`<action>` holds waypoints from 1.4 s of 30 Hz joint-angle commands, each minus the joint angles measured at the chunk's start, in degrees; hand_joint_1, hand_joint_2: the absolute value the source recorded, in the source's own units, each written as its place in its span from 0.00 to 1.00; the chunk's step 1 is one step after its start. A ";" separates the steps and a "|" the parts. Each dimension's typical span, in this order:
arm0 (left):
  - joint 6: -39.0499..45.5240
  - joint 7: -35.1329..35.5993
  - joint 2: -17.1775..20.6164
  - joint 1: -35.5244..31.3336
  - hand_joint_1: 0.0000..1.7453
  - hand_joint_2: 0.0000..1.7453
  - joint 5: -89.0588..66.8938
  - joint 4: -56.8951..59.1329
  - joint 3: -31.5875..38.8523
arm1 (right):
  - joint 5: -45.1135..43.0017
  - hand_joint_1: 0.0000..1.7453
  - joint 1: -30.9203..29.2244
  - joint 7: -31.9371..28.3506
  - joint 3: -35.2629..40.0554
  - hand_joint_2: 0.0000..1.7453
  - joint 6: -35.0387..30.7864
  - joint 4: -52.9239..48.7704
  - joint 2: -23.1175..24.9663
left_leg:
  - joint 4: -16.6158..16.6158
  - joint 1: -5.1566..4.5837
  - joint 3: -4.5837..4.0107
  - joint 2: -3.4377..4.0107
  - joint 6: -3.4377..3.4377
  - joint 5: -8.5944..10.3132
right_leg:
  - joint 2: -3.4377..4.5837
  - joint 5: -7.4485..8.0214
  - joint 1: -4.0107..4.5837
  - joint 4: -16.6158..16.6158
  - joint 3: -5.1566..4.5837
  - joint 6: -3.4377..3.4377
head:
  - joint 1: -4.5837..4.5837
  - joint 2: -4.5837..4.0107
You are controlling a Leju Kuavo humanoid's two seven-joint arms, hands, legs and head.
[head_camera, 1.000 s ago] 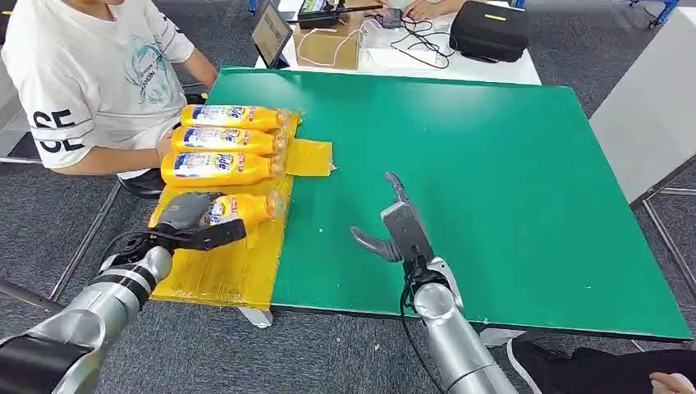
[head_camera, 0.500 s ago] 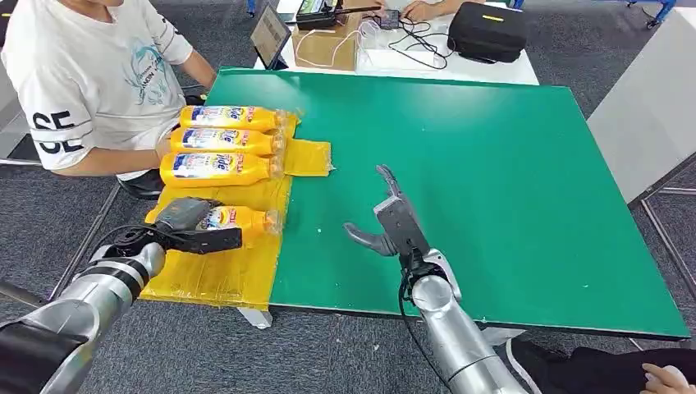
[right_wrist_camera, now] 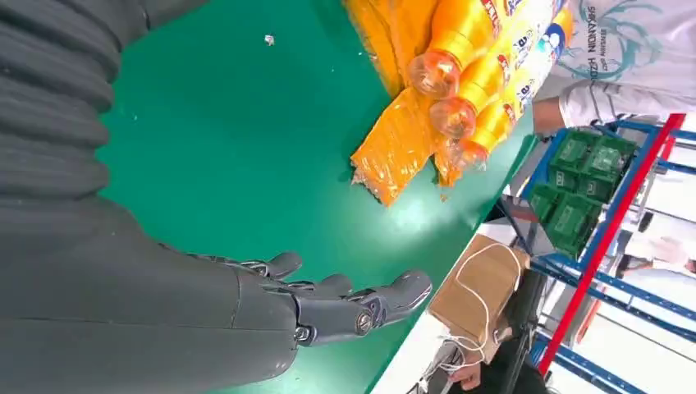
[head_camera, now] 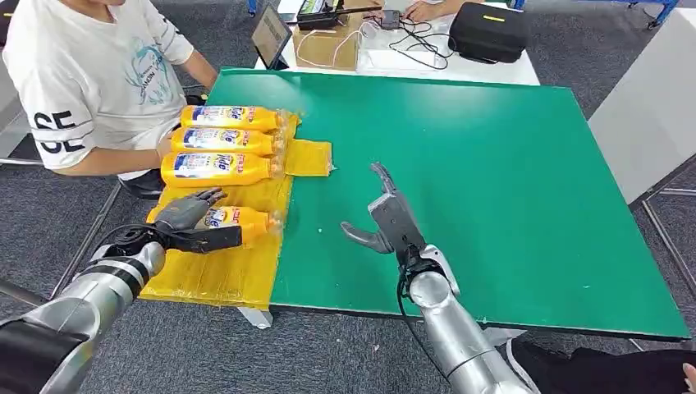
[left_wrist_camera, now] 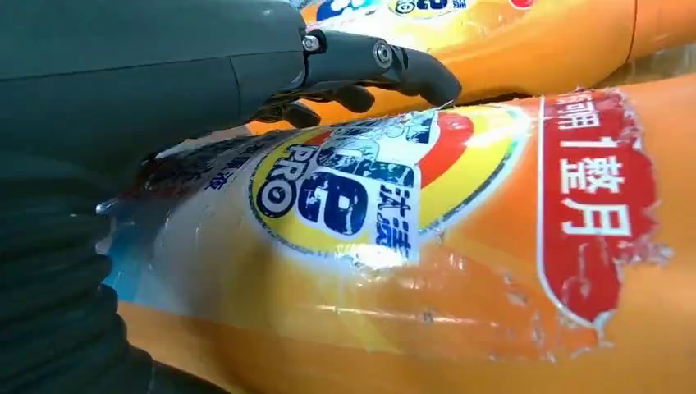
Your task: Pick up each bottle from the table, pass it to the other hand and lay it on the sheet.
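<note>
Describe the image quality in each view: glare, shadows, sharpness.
Head view: even overhead light, sharp, soft shadows under the right hand on the green table. Left wrist view: the nearest bottle is very close, its label readable though slightly soft, white sheen on its wrinkled wrap. Right wrist view: a bright glare patch on the table near the yellow sheet; the background is overexposed.

Bottle (left_wrist_camera: pixel 427 246) label reads "PRO" and, seemingly, "1整月"; person's sleeve (head_camera: pixel 51 131) "SE".

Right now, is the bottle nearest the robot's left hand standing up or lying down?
Lying down. The nearest bottle rests on its side on the yellow sheet, parallel to the other three bottles, with the left hand opened over it.
</note>
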 commanded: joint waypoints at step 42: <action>-0.40 -16.19 -15.81 10.75 0.00 1.00 32.01 -23.13 25.58 | 2.02 0.00 3.65 -1.37 -3.34 1.00 -3.36 -2.04 0.51 | 0.04 0.05 0.08 -0.13 -0.05 -0.12 | -0.11 -0.13 0.06 -0.04 0.12 -0.08 | 0.00 0.02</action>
